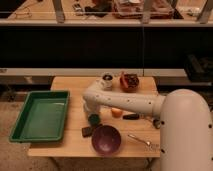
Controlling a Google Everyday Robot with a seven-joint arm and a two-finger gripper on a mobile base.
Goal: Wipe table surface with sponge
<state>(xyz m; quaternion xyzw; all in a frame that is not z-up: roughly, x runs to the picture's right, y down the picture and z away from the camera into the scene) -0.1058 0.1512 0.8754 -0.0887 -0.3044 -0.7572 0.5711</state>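
The light tan wooden table surface point(75, 92) fills the middle of the camera view. My gripper point(90, 111) points down near the table's middle, just right of the green tray. The small dark green sponge point(93, 119) lies on the wood directly under the gripper, touching its tip. The white arm point(125, 101) reaches in from the right, low over the table.
A green plastic tray point(40, 115) covers the table's left part. A flat dark block point(88, 131) and a purple bowl point(105, 139) sit near the front edge. An orange ball point(116, 112), a dark marker-like thing point(131, 116), a spoon point(142, 141), a cup point(107, 80) and a red bowl point(129, 81) lie to the right and back.
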